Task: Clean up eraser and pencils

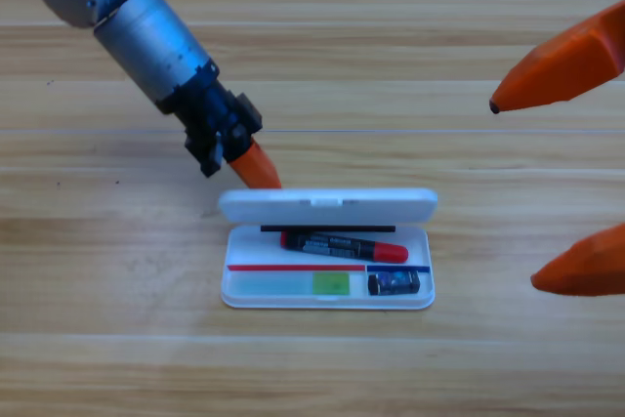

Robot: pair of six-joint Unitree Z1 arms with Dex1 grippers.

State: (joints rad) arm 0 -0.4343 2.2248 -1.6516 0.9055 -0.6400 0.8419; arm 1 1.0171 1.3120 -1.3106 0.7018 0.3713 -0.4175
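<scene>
The wooden table (117,339) fills the whole view, with lots of bare wood in front of the case and off to both sides.

The left arm (137,17) is the biggest thing. It comes down from the top left corner and slants toward the middle. Its left gripper (256,169) points down and to the right. Only one orange tip shows, so I cannot tell if it is wide or narrow. The tip touches the back edge of the lid, near the lid's left end.

The right gripper (532,192) waits at the right edge, well apart from the case. Its two orange tips are spread wide, one high and one low, and nothing is between them.

The white case (327,300) lies just below and to the right of the left gripper's tip. Its lid (327,204) is tipped up, so it looks like a thin strip.

Inside, the black-and-red pencil (342,245) lies along the back. The pale-blue and green pencil (293,284) lies in the front left part. The eraser (394,283) sits in the front right part, farthest from the left tip.
</scene>
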